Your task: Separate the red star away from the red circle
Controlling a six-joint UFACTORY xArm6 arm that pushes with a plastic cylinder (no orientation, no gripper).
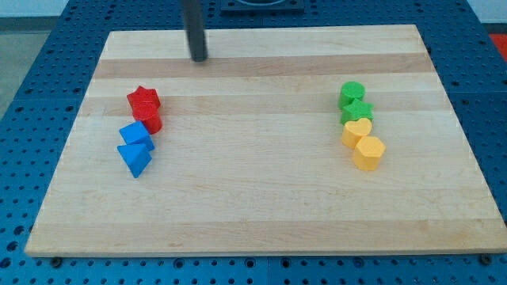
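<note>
The red star lies on the wooden board at the view's left, touching the red circle just below it. My tip stands near the view's top, above and to the right of the red star, well apart from both red blocks.
A blue cube and a blue triangle sit just below the red circle. At the view's right, a green circle, a green star, a yellow heart and a yellow hexagon form a column.
</note>
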